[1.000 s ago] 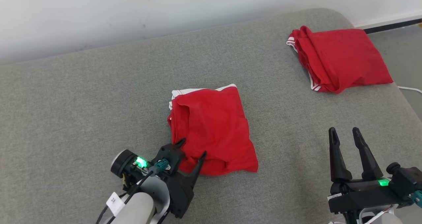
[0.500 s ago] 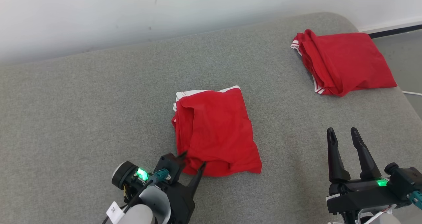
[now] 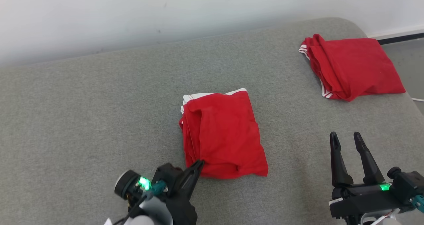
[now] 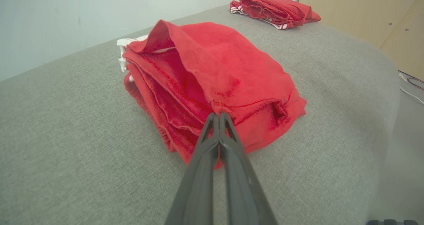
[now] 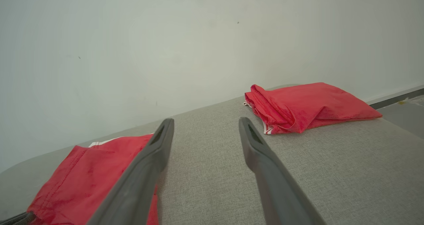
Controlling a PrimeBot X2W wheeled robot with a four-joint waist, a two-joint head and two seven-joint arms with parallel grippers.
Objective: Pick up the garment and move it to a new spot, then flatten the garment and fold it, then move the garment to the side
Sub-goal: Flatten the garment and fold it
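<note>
My left jaws are pressed together on the near corner of the folded red garment [image 3: 225,135], pinching its hem. I judge that a grip at the corner lets the whole stack lift or drag without unfolding. The garment lies mid-way across the grey cushion [image 3: 82,119], with its top layer peaked up above my grip. My right jaws are spread wide and hold nothing, off to its right, probably ready to take the other corner. A second red garment [image 3: 354,67] sits folded at the far right, well apart.
</note>
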